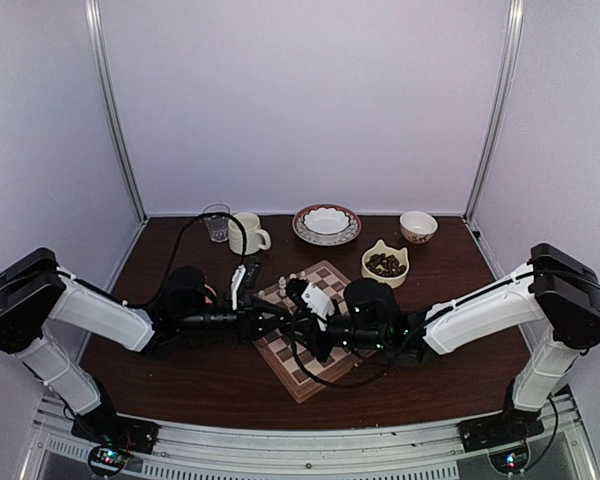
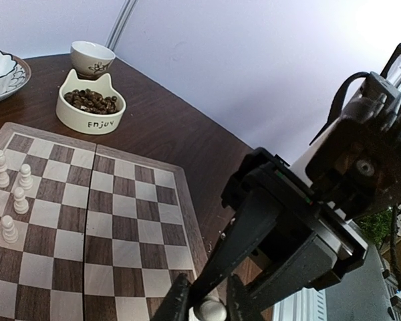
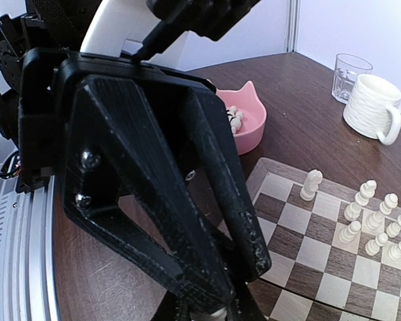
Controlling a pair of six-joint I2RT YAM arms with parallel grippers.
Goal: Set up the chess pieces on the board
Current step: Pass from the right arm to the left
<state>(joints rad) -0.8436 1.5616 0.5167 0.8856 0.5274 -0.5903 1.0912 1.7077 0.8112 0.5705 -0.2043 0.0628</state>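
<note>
The board (image 1: pixel 302 382) lies on the dark table between my arms, and shows as well in both wrist views (image 2: pixel 120 221) (image 3: pixel 321 267). Several pale chess pieces (image 2: pixel 13 194) stand in a cluster on its far-left part (image 3: pixel 374 221). My two grippers meet tip to tip above the board. The left gripper (image 2: pixel 207 305) has its fingers close on either side of one pale round-topped chess piece (image 2: pixel 212 311). Facing it, the right gripper (image 3: pixel 210 311) is shut, with a sliver of the same pale piece (image 3: pixel 218 313) showing between its tips. Each gripper's black frame hides much of the other's view.
A cream cat-shaped bowl of coffee beans (image 1: pixel 385 263) and a small cup (image 1: pixel 418 226) stand behind the board on the right. A patterned plate with a white bowl (image 1: pixel 326 223), a white mug (image 1: pixel 247 233) and a glass (image 1: pixel 217 222) stand at the back. A pink cat bowl (image 3: pixel 244 120) holds pale pieces.
</note>
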